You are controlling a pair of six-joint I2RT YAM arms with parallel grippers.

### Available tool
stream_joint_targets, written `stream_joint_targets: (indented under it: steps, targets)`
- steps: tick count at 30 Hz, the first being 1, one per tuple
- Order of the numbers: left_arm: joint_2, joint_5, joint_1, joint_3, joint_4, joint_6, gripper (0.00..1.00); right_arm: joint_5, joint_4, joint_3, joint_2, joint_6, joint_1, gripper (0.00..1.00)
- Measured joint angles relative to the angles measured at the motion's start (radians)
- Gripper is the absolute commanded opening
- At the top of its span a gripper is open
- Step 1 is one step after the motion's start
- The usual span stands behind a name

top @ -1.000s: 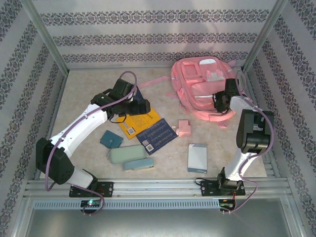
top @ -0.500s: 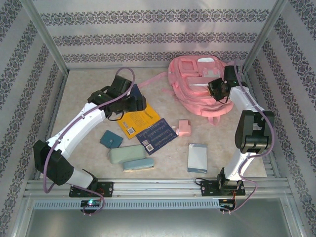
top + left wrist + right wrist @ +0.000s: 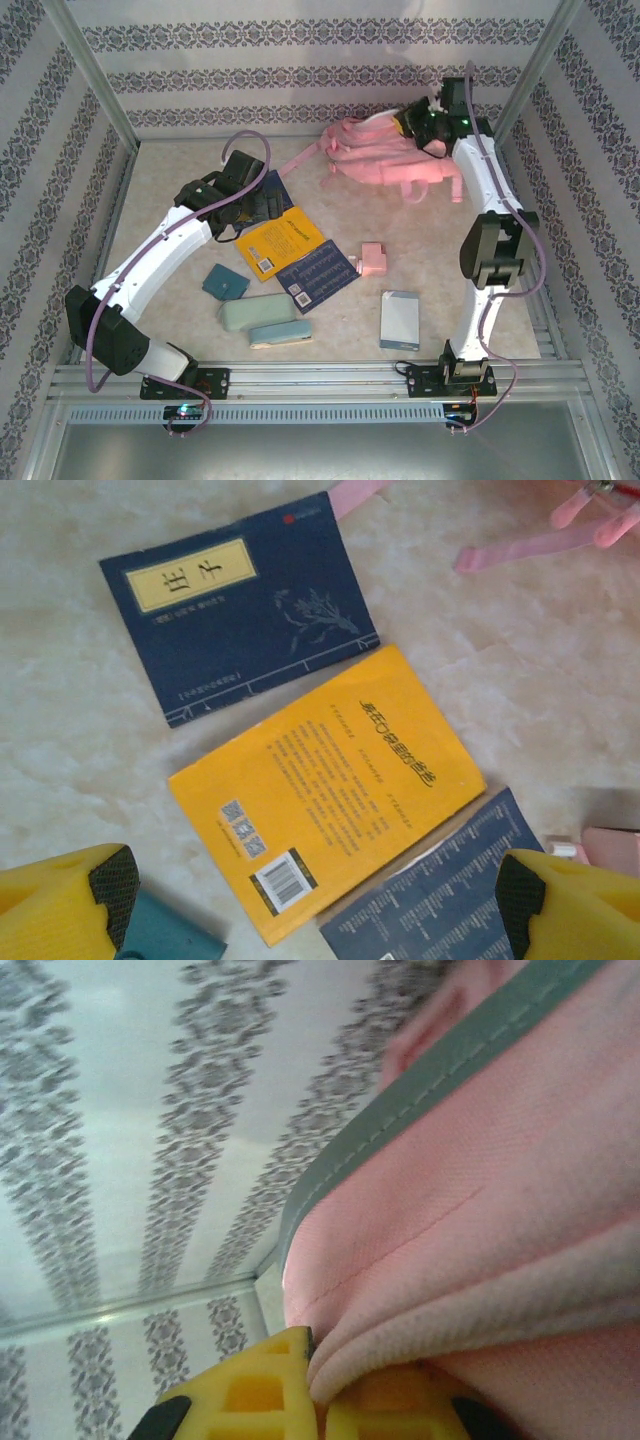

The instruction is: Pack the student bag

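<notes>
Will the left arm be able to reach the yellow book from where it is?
Probably yes. The left gripper is open right above the yellow book, which lies flat with nothing on top of it. Only its flatness might make pinching tricky.

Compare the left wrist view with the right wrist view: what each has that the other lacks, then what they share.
Left wrist: navy book, yellow book, teal pouch, table, open left gripper. Right wrist: patterned wall, grey strip, right gripper shut on the bag. Shared: pink bag parts, the straps in the first, and yellow foam fingers.
</notes>
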Motion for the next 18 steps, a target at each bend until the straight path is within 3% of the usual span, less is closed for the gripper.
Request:
stream_joint_targets:
  steps: [11,18]
  targets:
    - [-0.005,-0.100,0.000,0.010,-0.019,0.022,0.94,-0.063,-0.101,0.466,0.262,-0.027,0.121,0.00]
    - [-0.018,-0.134,0.000,0.010,-0.025,0.037,0.93,-0.105,-0.473,0.945,0.463,-0.233,0.119,0.00]
